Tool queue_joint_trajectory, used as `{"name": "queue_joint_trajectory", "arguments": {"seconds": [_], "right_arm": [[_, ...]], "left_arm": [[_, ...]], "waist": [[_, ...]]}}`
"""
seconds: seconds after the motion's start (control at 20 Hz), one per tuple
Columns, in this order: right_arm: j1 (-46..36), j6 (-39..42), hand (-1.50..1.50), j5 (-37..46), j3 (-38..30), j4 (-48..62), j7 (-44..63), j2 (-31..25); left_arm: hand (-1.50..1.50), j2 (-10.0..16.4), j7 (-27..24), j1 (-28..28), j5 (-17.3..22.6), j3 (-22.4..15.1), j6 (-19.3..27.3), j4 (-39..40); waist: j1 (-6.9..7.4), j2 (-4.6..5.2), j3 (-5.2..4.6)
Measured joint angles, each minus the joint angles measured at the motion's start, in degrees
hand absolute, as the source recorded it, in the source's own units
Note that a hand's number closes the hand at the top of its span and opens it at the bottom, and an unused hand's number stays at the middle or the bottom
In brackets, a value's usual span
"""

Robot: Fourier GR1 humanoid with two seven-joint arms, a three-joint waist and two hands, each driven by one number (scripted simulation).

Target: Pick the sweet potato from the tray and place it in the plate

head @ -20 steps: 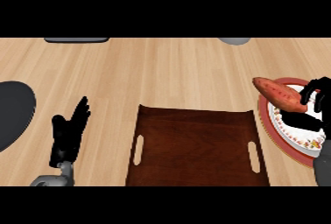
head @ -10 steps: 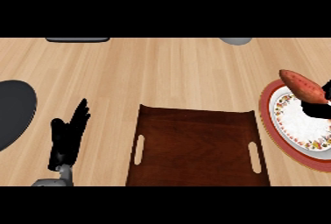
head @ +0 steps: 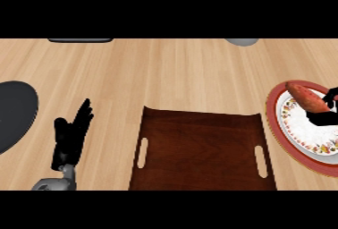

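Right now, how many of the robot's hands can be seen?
2. The left hand is open, fingers up, left of the tray. The right hand is at the view's right edge, over the plate, holding the sweet potato.

The wooden counter (head: 185, 76) bears a dark tray (head: 201, 152), a red-rimmed plate (head: 291, 129) and a dark disc (head: 13, 114).

I read no text, no label, no brand, no number on anything on the worktop, the plate (head: 280, 134) near the right edge carries only a small coloured rim pattern, no lettering I can make out
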Motion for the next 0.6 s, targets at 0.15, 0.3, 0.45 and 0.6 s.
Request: {"name": "queue_joint_trajectory", "arguments": {"seconds": [0.15,0.3,0.45,0.6], "right_arm": [[-0.8,3.3,-1.5,-0.6,-0.1,6.6,-2.2,-1.8],[-2.5,5.6,-1.5,-1.2,-0.1,12.5,-5.5,-3.6],[-3.5,6.6,-1.5,-2.8,-0.5,16.2,-11.4,-4.7],[-4.1,7.5,-1.5,-7.0,-2.9,16.2,-16.9,-4.5]], "left_arm": [[0.0,-0.5,0.0,-0.1,-0.4,-0.4,0.1,0.1],[0.0,-0.3,-0.6,0.2,-0.5,-0.1,-0.1,0.2],[0.0,-0.1,-1.2,0.2,-0.6,0.2,-0.6,0.7],[0.0,0.6,-0.5,-0.1,-0.1,1.0,-0.9,0.3]], "waist": [[0.13,0.06,0.01],[0.14,0.04,0.01],[0.05,0.01,0.03],[-0.17,-0.08,0.03]]}}
